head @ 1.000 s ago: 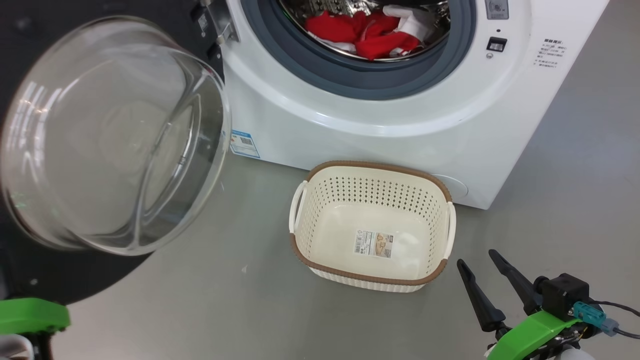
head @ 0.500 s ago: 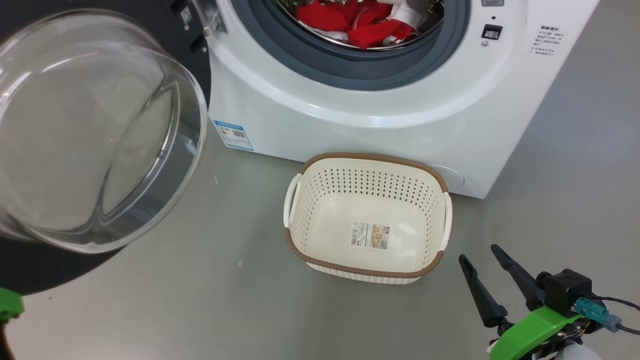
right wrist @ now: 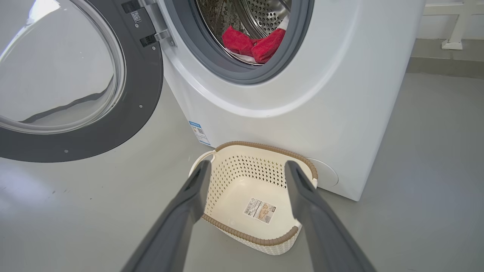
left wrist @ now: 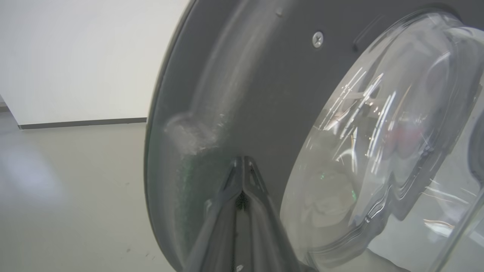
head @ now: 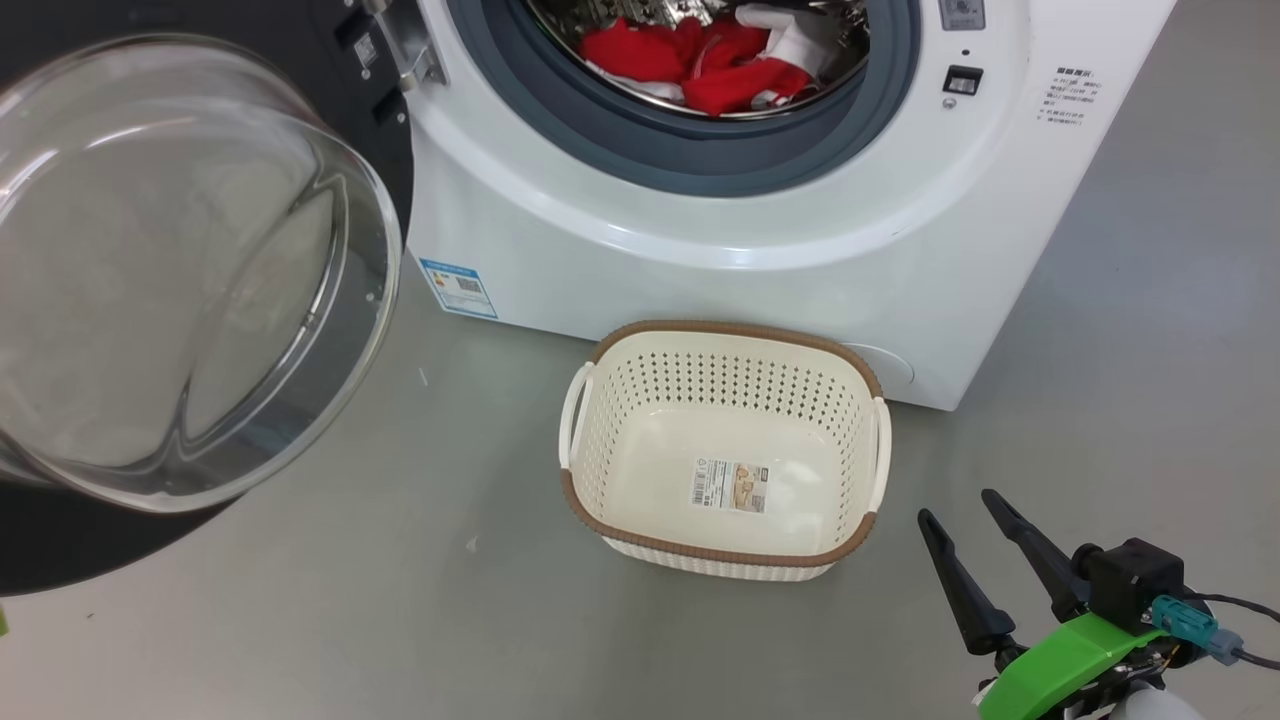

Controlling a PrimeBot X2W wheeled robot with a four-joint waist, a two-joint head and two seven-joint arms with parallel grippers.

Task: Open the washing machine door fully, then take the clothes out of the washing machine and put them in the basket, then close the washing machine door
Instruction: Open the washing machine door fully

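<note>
The washing machine (head: 700, 260) stands open, its perforated drum holding the red clothes (head: 690, 62) with white trim. The washing machine door (head: 60, 560) hangs swung out to the left, and its clear glass bowl (head: 180, 270) bulges toward me. In the left wrist view my left gripper (left wrist: 242, 160) is shut, tips against the door's dark inner rim (left wrist: 245, 94). The basket (head: 720, 330) sits on the floor before the washer, with just a sticker inside. My right gripper (head: 957, 507) is open, low to the right of the basket. In the right wrist view it (right wrist: 247, 165) frames the basket (right wrist: 264, 148), with the clothes (right wrist: 253, 43) above.
Grey floor (head: 450, 600) spreads around the basket and under the door. A blue label (head: 458, 288) sits on the washer's lower left front. A white wall with a dark skirting (left wrist: 75, 122) stands beyond the door.
The head view has shifted, so washer and basket sit further left. The left arm's green wrist part has slipped out at the lower left. The right gripper holds its place, still open.
</note>
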